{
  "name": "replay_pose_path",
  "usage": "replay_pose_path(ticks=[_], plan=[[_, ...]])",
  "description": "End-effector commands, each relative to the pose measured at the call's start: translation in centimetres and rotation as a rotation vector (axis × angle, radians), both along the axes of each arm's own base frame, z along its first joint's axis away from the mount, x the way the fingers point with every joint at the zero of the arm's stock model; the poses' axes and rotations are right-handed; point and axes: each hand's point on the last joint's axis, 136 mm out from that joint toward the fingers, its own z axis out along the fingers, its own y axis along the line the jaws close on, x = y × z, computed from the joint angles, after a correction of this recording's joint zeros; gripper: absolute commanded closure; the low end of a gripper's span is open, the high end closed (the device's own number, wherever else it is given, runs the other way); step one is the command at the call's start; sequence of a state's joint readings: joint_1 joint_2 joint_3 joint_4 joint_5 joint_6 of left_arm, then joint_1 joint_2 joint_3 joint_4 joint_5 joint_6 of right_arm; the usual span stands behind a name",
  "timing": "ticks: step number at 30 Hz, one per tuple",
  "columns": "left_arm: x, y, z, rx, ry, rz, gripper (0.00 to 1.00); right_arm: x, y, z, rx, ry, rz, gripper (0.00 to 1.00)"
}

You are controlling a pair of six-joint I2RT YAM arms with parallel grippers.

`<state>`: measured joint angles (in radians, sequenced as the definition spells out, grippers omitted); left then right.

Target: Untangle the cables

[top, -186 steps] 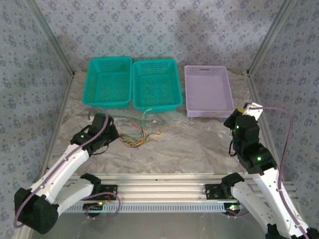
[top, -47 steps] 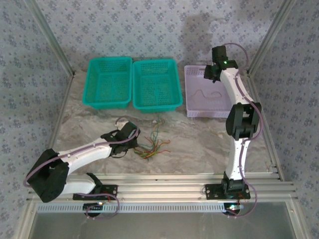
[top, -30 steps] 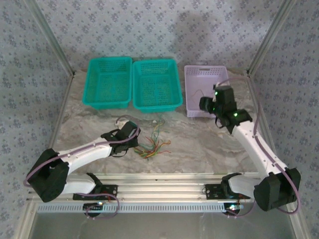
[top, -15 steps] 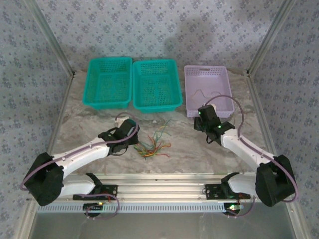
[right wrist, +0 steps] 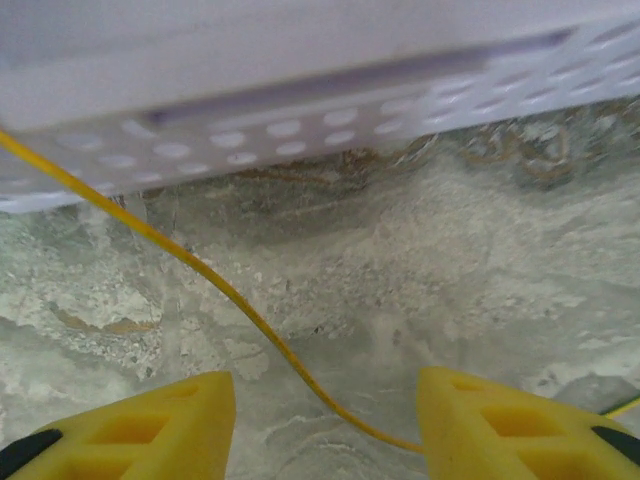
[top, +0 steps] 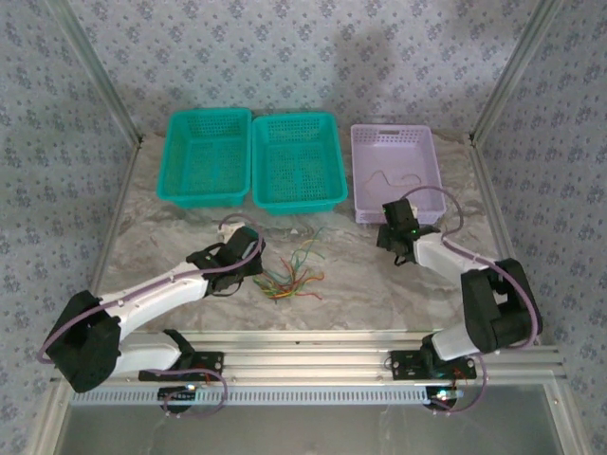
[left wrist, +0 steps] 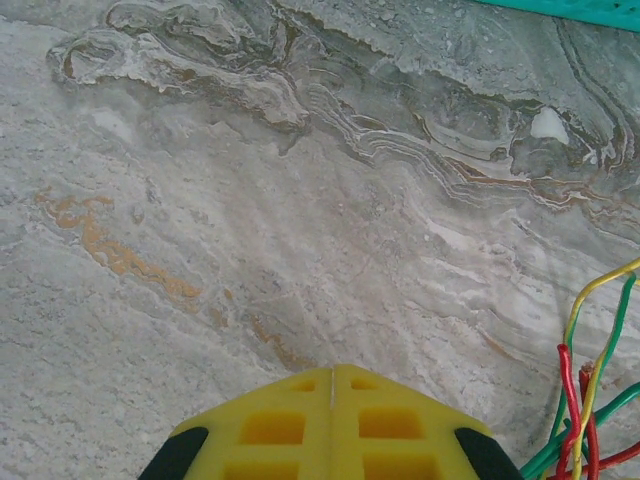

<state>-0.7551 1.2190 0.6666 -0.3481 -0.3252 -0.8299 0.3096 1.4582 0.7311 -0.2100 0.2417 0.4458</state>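
**Thin, limp wires: pinch one strand near a free end**

Find the cables [top: 292, 273] just below centre of the top view: a loose fan of green, yellow and red strands on the marbled table [top: 360, 284], touching and crossing one another. Note the left gripper [left wrist: 333, 385] at the bottom of its wrist view, pressed together, with nothing seen between the pads. See the same strands rising in the lower right corner of that frame, just beside it. Impossible to tell about any strand trapped underneath.

Note the right gripper [right wrist: 325, 405] spread wide at the bottom of its wrist view, pinching nothing. Follow a single yellow wire [right wrist: 200, 266] from the left edge of that frame down between the fingers, then out of sight behind the right-hand one. Across the top of the same frame, the wall of the lavender basket [right wrist: 300, 90]. Inside that basket, right of centre in the top view, spot a lone brown cable [top: 391, 176].

Judge these as very light, soft and springy. Expect bending rather than resistance, neighbours dragged along at the crossings, and slipping from a loose pinch owing to smooth insulation. Probably not fragile, though best spared hard tugs. Take hold of one strand near a free end, away from the crossings, with pads square across it and close to the table. Pull slowly, along the strand's own line.
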Motion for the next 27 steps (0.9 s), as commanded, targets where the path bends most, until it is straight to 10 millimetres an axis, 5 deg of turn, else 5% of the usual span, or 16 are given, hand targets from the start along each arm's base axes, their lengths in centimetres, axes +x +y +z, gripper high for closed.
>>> replay_pose_path(ticks=[1, 5, 15, 22, 27], plan=[[0.3, 0.0, 1.5, 0.016, -0.033, -0.006, 1.0, 1.1, 0.9, 0.0, 0.043, -0.014, 0.015, 0.49], [0.4, 0.0, 1.6, 0.024, -0.031, -0.01, 1.0, 1.6, 0.9, -0.4, 0.038, 0.001, 0.013, 0.56], [0.7, -0.4, 1.6, 0.026, -0.028, -0.018, 1.0, 1.5, 0.6, 0.5, 0.021, -0.009, 0.011, 0.98], [0.8, -0.6, 1.6, 0.023, -0.028, -0.02, 1.0, 1.2, 0.8, 4.1, 0.035, -0.081, 0.047, 1.0], [0.8, -0.7, 1.5, 0.017, -0.027, -0.02, 1.0, 1.0, 2.0, 9.0, 0.074, -0.166, 0.1, 1.0]])
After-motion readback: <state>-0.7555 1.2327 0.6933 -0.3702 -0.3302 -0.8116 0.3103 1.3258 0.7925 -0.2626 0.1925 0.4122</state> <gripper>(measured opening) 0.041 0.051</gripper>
